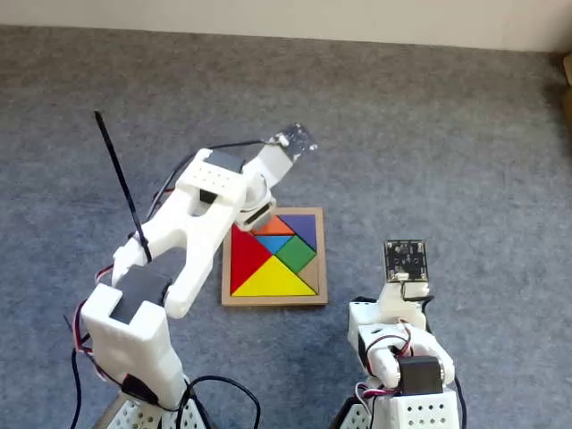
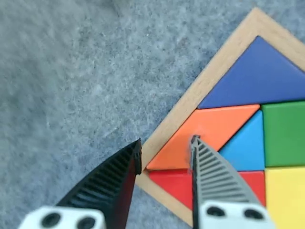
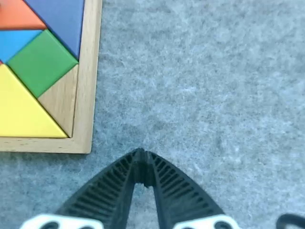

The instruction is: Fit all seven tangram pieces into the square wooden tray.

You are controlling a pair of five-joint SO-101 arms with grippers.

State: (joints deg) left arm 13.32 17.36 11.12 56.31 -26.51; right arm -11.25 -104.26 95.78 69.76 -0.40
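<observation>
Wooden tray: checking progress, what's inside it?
Red, yellow, orange, light blue, green, dark blue pieces; one triangular slot bare. In the high view the left arm covers one corner.

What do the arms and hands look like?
Left arm and right arm: white shells, black servos, black cables. Left hand: one black ribbed finger, one grey. Right hand: both fingers black, ribbed.
</observation>
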